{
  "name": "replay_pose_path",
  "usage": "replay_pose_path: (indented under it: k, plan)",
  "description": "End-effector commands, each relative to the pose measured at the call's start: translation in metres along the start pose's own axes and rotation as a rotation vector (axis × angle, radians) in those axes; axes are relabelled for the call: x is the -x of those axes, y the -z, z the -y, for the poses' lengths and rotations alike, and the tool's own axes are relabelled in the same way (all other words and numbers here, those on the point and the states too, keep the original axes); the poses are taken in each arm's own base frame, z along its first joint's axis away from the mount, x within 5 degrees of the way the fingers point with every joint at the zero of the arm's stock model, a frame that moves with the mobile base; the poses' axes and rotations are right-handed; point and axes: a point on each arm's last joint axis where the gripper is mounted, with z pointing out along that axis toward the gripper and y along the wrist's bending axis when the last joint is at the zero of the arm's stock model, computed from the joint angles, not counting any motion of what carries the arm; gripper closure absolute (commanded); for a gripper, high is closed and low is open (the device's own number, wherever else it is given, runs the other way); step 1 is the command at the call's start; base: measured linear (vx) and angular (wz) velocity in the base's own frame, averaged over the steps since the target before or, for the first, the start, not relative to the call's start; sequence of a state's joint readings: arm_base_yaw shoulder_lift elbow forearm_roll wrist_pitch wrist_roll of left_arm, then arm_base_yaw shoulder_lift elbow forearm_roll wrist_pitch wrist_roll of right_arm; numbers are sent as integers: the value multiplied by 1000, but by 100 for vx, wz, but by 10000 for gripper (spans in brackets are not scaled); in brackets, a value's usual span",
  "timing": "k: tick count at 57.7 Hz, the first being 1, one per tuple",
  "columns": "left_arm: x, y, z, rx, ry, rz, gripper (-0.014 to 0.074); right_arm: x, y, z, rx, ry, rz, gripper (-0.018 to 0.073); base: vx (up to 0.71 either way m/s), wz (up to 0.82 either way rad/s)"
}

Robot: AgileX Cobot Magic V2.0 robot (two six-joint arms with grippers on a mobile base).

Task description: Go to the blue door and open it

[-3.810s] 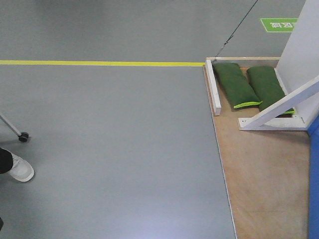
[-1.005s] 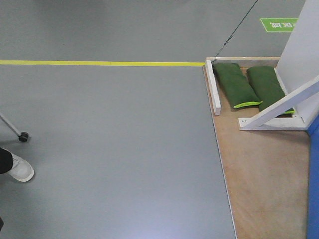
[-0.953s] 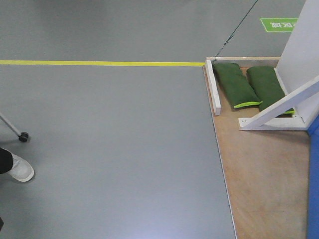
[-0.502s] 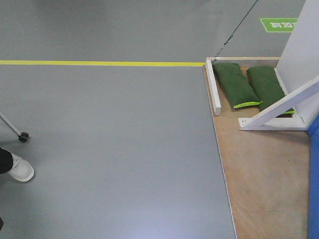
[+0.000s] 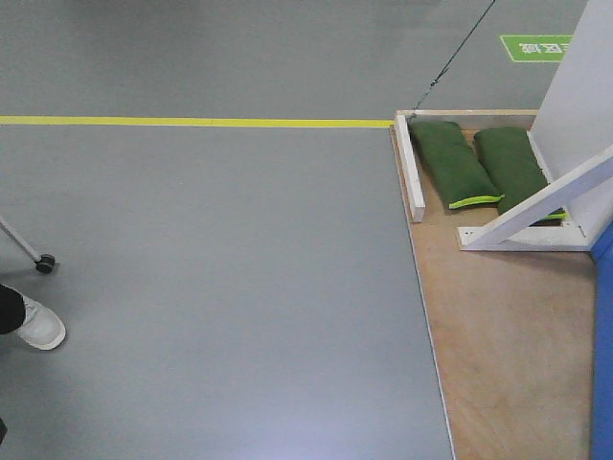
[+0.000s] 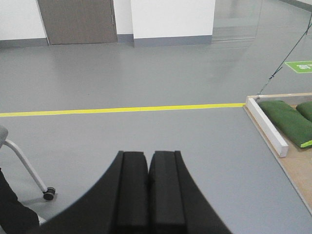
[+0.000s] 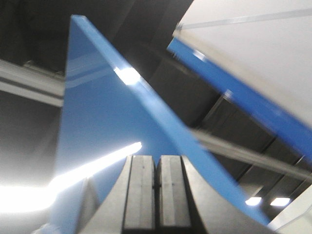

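The blue door (image 5: 605,364) shows only as a narrow bright-blue strip at the right edge of the front view, standing on the wooden platform (image 5: 508,355). In the right wrist view the same glossy blue door (image 7: 102,122) rises as a tilted panel right behind my right gripper (image 7: 156,158), whose jaws are shut with nothing between them. No handle or lock shows in any view. My left gripper (image 6: 148,155) is shut and empty, pointing out over grey floor.
Two green sandbags (image 5: 455,163) lie on the platform between a white batten (image 5: 414,168) and a white diagonal brace (image 5: 541,206). A yellow floor line (image 5: 192,122) runs across. A person's white shoe (image 5: 38,326) and a chair caster (image 5: 44,264) are at left.
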State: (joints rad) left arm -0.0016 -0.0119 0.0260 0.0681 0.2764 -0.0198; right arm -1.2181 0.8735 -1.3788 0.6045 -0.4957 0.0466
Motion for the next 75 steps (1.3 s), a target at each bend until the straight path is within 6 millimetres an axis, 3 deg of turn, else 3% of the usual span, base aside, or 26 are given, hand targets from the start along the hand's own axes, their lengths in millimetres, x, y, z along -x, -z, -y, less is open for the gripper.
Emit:
replay_pose_path:
  k: [1,18,43,44,50,62,75]
  plan:
    - [17,4,0,-7,8,123,524,3,-8,6,-15,107,67,547,0,0]
    - [17,4,0,-7,8,123,524,-19,-30,65,-180,327,65,547,0,0]
    - [17,4,0,-7,8,123,524,-21,-42,140,-359,517,76,547,0,0]
    - [17,4,0,-7,8,123,524,-22,-45,171,-386,687,27,547,0,0]
    - [17,4,0,-7,8,123,524,-28,-47,189,-385,792,-36,547,0,0]
    - [17,4,0,-7,8,123,524,-49,-45,222,-460,794,-197,547,0,0]
    - [17,4,0,-7,8,123,524,-64,-39,238,-538,743,-352,547,0,0]
